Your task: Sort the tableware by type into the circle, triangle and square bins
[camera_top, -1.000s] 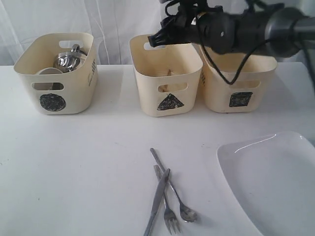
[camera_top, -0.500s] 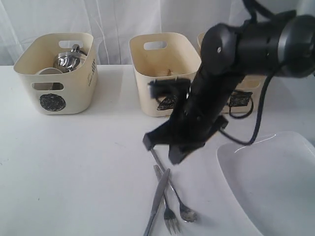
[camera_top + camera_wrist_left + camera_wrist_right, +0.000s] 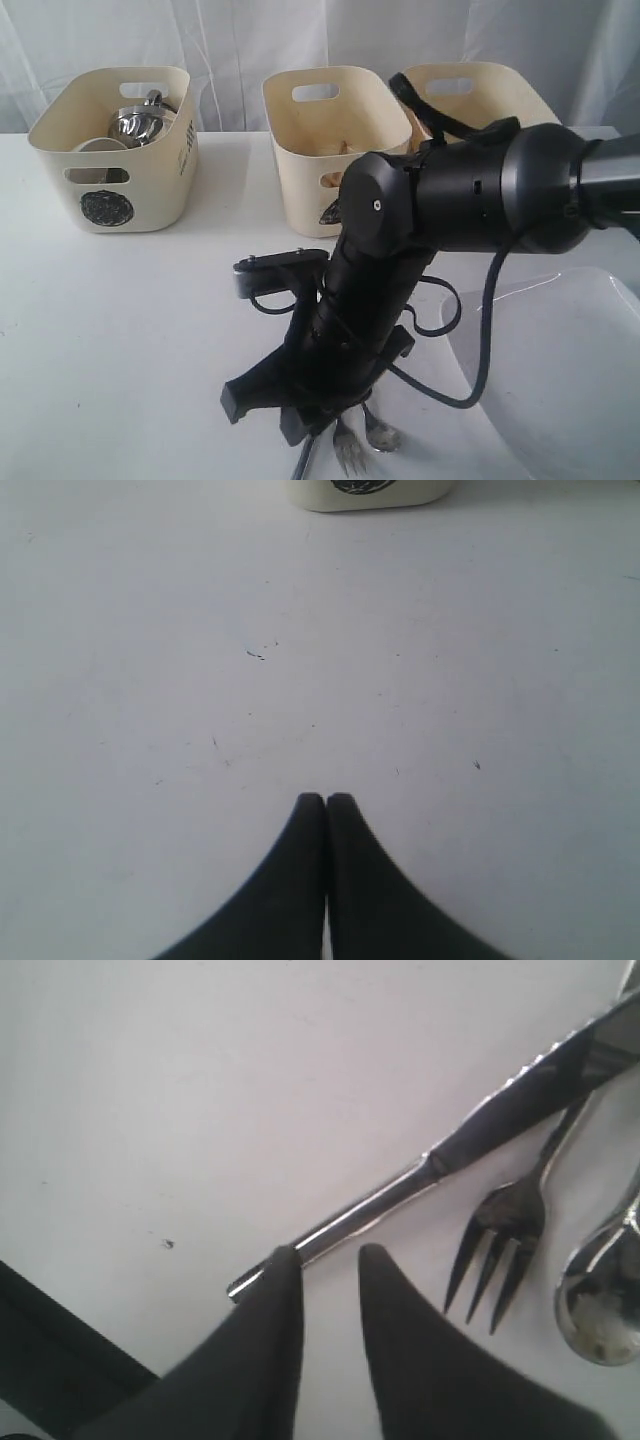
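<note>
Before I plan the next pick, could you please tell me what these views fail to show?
- Exterior: right arm covers the square bin's mark and most of knife, fork, spoon.
- Exterior: frame edges cut off the plate.
- Left wrist: frame edge crops the circle bin.
- Right wrist: frame edge crops the spoon.

The left half of the table lies open, near to far. Three bins wall the far edge. The right arm blocks the centre (over the cutlery); a plate fills the near right.
</note>
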You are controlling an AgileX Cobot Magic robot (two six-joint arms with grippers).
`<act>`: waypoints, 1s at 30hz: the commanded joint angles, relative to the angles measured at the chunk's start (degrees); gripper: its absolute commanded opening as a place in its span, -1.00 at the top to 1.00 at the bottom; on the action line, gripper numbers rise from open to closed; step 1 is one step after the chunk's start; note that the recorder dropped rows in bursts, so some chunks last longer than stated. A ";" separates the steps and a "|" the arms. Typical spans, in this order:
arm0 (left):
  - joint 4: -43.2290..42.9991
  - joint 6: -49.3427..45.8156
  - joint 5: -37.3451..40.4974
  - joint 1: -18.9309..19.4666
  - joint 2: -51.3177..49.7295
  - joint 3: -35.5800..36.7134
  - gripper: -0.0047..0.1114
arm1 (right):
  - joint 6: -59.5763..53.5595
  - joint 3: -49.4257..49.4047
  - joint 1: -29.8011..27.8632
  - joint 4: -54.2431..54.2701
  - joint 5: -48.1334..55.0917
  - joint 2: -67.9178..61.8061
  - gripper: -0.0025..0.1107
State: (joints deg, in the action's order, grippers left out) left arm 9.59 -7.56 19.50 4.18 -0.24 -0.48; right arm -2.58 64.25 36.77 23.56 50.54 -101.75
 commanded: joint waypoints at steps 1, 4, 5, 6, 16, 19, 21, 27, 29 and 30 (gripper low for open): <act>0.54 0.00 0.94 -0.31 0.24 0.48 0.92 | 0.44 -0.30 0.80 2.78 -0.58 0.17 0.19; 0.54 0.00 0.94 -0.31 0.24 0.48 0.92 | 7.74 -0.30 0.80 2.78 -0.48 -0.06 0.05; 0.54 0.00 0.94 -0.31 0.24 0.48 0.92 | 11.31 -0.30 0.80 2.78 -0.21 -0.30 0.05; 0.54 0.00 0.94 -0.31 0.24 0.48 0.92 | 15.51 -0.30 0.80 2.65 0.30 -0.78 0.05; 0.54 0.00 0.94 -0.31 0.24 0.48 0.92 | 23.46 -0.30 1.51 2.10 -5.18 -8.88 0.27; 0.54 0.00 0.94 -0.31 0.24 0.48 0.92 | 23.82 -0.30 1.51 0.87 -7.08 -9.97 0.27; 0.54 0.00 0.94 -0.31 0.24 0.48 0.92 | 24.93 -0.30 1.51 -0.93 -7.21 -10.89 0.27; 0.54 0.00 0.94 -0.31 0.24 0.48 0.92 | 25.97 -0.30 1.51 -7.81 -6.99 -14.08 0.27; 0.54 0.00 0.94 -0.31 0.24 0.48 0.92 | 25.97 -0.30 1.51 -8.36 -5.81 -14.96 0.27; 0.54 0.00 0.94 -0.31 0.24 0.48 0.92 | 25.97 -0.30 1.51 -8.60 -5.67 -15.18 0.27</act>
State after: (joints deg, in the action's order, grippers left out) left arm 9.59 -7.56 19.50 4.18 -0.24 -0.48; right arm 23.25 65.22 38.41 22.09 46.26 -112.99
